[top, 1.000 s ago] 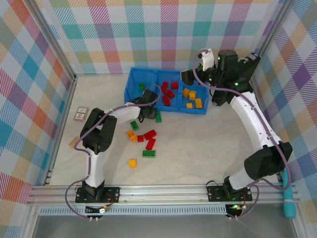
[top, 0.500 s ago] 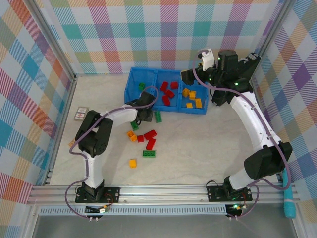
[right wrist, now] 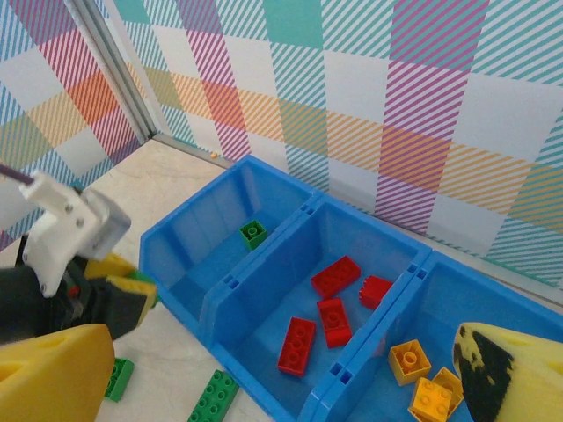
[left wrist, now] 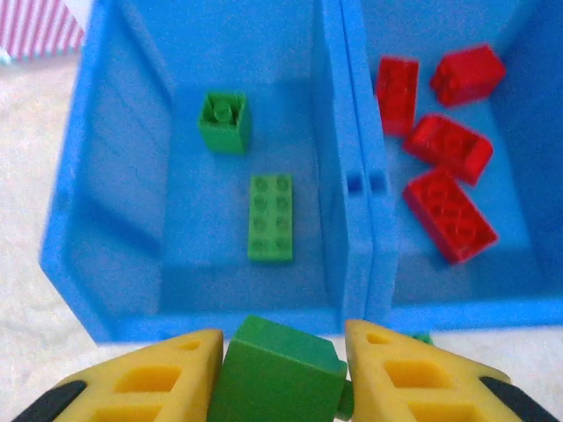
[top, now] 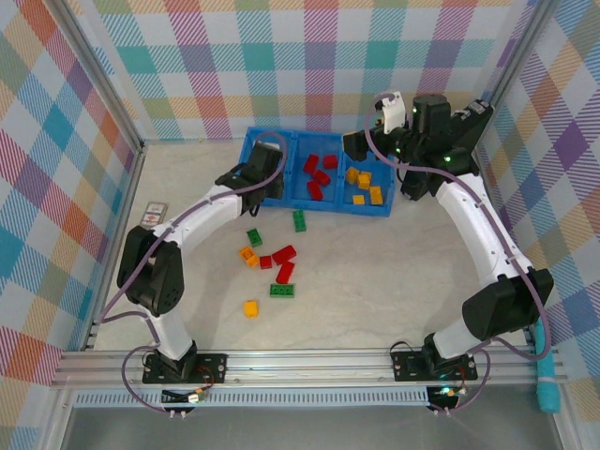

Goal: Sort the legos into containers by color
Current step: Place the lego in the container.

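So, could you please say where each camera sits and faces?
Top external: above, behind the bases, looking down; both arms show.
Left wrist: before the bin, facing in; left gripper pinching a green brick.
Right wrist: above the bin's right end, looking across it; right gripper open.
Shared: both wrist views show the red bricks.

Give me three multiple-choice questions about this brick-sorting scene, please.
1. Red bricks in the blue bin's middle compartment? A) four B) one C) nine
2. Where is the left gripper? A) inside the middle compartment B) at the left compartment's near edge C) behind the bin
3. That gripper is: A) open, empty B) shut on a red brick C) shut on a green brick
Answers: 1A, four are countable; 2B, that edge lies just beyond its fingers; 3C, green shows between them.
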Controlling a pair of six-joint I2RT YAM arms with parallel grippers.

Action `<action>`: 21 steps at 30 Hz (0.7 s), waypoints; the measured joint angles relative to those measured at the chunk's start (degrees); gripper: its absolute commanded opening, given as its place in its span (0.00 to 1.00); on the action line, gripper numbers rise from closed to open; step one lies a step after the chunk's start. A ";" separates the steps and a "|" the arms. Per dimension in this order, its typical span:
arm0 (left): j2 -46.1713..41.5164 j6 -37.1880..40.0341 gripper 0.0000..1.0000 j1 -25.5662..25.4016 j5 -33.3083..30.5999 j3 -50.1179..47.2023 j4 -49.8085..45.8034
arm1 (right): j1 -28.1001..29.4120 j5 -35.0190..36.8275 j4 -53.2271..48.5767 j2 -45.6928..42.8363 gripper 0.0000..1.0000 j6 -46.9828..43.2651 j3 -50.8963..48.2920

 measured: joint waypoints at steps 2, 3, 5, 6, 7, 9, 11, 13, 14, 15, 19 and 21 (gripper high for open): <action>2.29 0.26 0.35 1.25 -0.22 3.08 1.55 | 0.00 0.00 0.00 0.00 0.99 0.00 0.00; 3.82 0.28 0.35 2.01 -0.26 4.68 2.16 | 0.00 -0.02 0.00 0.00 0.99 0.00 0.00; 7.87 0.26 0.35 3.72 -0.24 8.41 3.04 | 0.00 0.00 0.00 0.00 0.99 0.00 0.00; 9.64 0.28 0.35 4.31 -0.22 9.90 3.15 | 0.00 0.00 0.00 0.00 0.99 0.00 0.00; 11.72 0.26 0.35 4.92 -0.20 11.50 3.41 | 0.00 0.02 0.00 0.00 0.99 0.00 0.00; 15.13 0.24 0.35 5.84 0.02 13.57 3.89 | 0.00 0.02 -0.02 0.00 0.99 0.00 0.00; 17.86 0.02 0.35 6.64 0.52 14.53 4.13 | 0.00 0.02 -0.02 0.00 0.99 0.00 0.00; 19.89 -0.39 0.35 7.19 1.01 14.67 4.09 | 0.00 0.00 -0.02 0.04 0.99 0.00 0.00; 20.63 -0.59 0.36 7.37 1.11 14.67 4.00 | 0.00 0.00 -0.02 0.09 0.99 0.00 0.02; 21.20 -0.83 0.36 7.50 1.51 14.67 4.02 | 0.00 0.00 -0.02 0.20 0.99 0.00 0.07; 21.79 -2.14 0.44 7.56 2.54 13.94 4.44 | 0.00 -0.07 -0.04 0.85 0.99 0.00 0.31; 21.77 -2.99 0.48 7.56 3.06 13.42 4.79 | 0.00 -0.42 -0.04 1.20 0.99 0.00 0.42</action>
